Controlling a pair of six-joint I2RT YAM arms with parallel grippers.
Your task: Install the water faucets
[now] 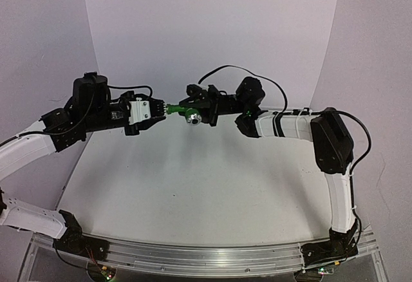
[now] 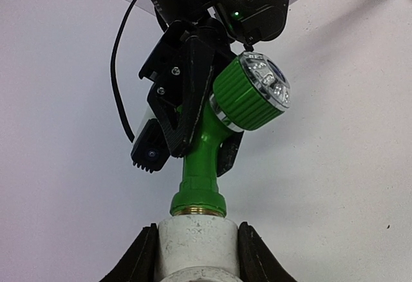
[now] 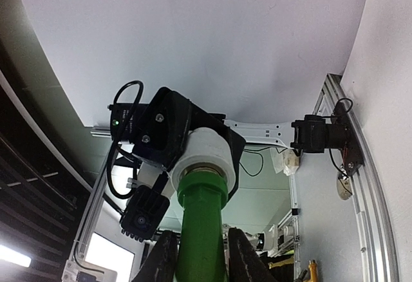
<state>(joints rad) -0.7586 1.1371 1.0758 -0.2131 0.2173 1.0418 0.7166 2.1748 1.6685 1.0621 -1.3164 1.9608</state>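
Note:
Both arms meet in mid-air above the table. My left gripper [image 1: 156,109] is shut on the white fitting [image 1: 141,110], whose round body sits between the black fingers [image 2: 138,259]. The green faucet [image 1: 176,109] is joined end-on to the fitting [image 2: 196,240], with a brass ring showing at the joint. Its stem [image 2: 203,163] angles up to a green knob with a silvery face [image 2: 270,82]. My right gripper [image 1: 198,105] is shut on the green stem [image 3: 205,230]. Beyond that stem in the right wrist view are the white fitting [image 3: 205,153] and the left gripper [image 3: 161,127].
The white table top [image 1: 193,185] lies well below the held parts. An aluminium rail [image 1: 212,256] runs along the near edge by the arm bases. White backdrop walls [image 1: 212,31] close in the back and both sides.

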